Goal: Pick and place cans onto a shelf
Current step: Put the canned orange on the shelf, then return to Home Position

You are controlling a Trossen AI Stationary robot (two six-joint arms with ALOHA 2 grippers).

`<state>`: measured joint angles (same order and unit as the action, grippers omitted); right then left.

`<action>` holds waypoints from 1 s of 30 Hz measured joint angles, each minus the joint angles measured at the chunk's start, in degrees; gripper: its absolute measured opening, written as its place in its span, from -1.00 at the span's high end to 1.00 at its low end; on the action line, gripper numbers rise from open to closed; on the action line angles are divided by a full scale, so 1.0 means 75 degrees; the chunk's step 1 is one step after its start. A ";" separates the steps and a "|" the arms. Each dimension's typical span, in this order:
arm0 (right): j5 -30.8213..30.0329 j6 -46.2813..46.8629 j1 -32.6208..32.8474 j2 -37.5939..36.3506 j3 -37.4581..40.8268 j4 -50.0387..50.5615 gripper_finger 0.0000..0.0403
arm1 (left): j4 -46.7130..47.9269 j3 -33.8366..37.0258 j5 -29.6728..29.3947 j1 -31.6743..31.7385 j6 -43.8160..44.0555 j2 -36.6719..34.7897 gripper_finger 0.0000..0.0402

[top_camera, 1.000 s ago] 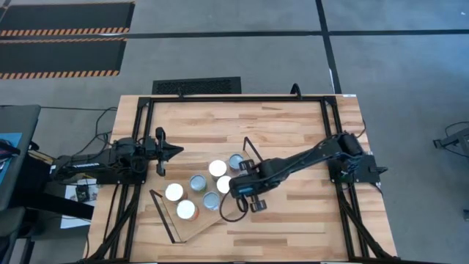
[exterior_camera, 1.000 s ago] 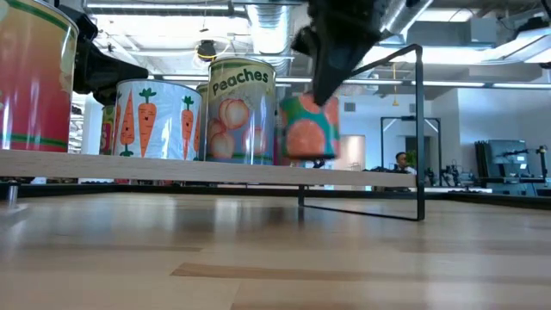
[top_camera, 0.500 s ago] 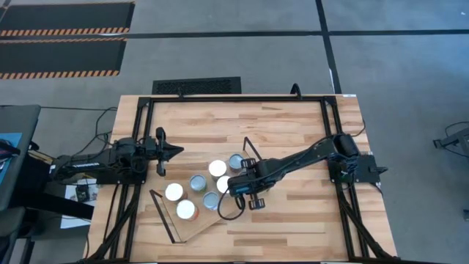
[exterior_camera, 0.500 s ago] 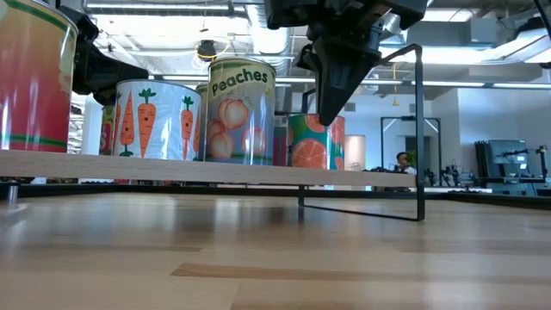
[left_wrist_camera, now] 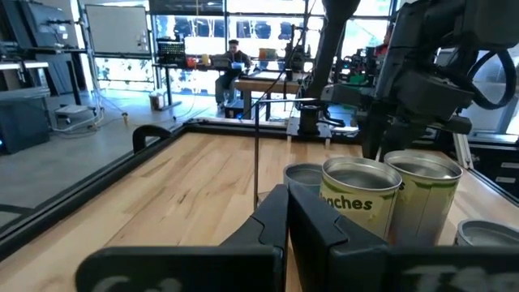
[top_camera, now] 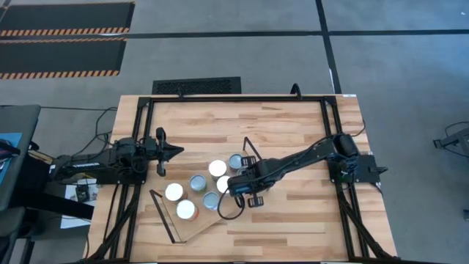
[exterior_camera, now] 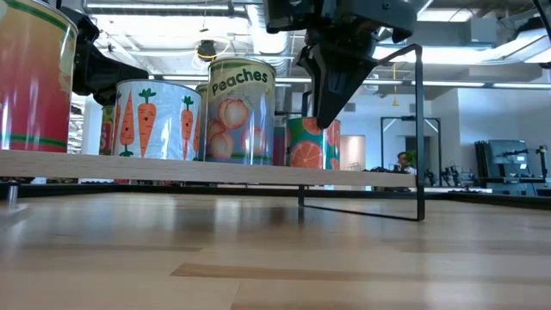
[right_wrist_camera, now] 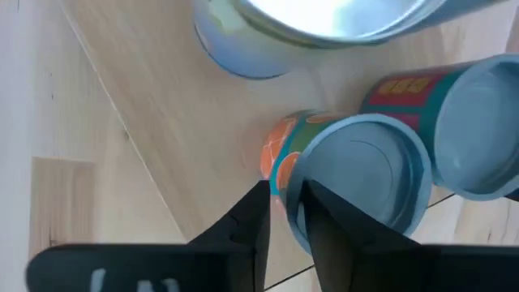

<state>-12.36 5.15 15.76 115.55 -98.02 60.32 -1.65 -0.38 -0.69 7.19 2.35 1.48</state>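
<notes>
The shelf (top_camera: 192, 224) is a light-wood board lying slantwise on the table, with black wire frames at both ends. Several cans stand on it, among them a peaches can (exterior_camera: 242, 108) and a carrot can (exterior_camera: 159, 119). My right gripper (top_camera: 233, 184) reaches down onto an orange-labelled can (exterior_camera: 306, 143) with a blue-grey top (right_wrist_camera: 361, 182), at the shelf's right part. My left gripper (top_camera: 176, 151) is shut and empty, level over the table, left of the shelf; its fingers show in the left wrist view (left_wrist_camera: 288, 223). My right gripper has opened a little around the orange-labelled can's top rim (right_wrist_camera: 285, 180), on the rim's side toward the table's right edge. One finger is outside the wall and the other over the recessed top. The fingers point down from above. The can stands upright on the shelf board.
A teal and red can (right_wrist_camera: 454, 105) stands close beside the orange-labelled can, and a silver-topped can (right_wrist_camera: 324, 20) just beyond it. The shelf's black wire frame (exterior_camera: 419, 129) rises near the right gripper. Bare tabletop (top_camera: 308, 213) lies right of the shelf.
My right gripper has gone a little toward the table's back edge and down with the orange-labelled can. The can, held above the board a second ago, now stands on the shelf next to the peaches can.
</notes>
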 joint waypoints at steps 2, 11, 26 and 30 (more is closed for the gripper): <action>-0.0024 -0.0001 0.0026 0.0000 0.0000 -0.0057 0.47 | 0.0000 0.0000 0.0000 0.0001 0.0000 0.0000 1.00; -0.0026 0.0006 0.0130 -0.0064 0.0000 -0.0097 0.38 | 0.0000 0.0000 0.0003 0.0001 0.0000 0.0000 1.00; -0.0154 -0.0180 0.0607 -0.1456 -0.0006 0.0430 0.57 | 0.0002 0.0000 0.0002 0.0001 -0.0035 0.0003 1.00; -0.0146 -0.0688 0.0823 -0.2005 0.0186 -0.0211 0.85 | -0.0001 0.0001 0.0003 0.0001 -0.0038 0.0003 1.00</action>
<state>-13.46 -0.02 21.93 100.51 -96.62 58.74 -1.66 -0.38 -0.67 7.20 2.07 1.50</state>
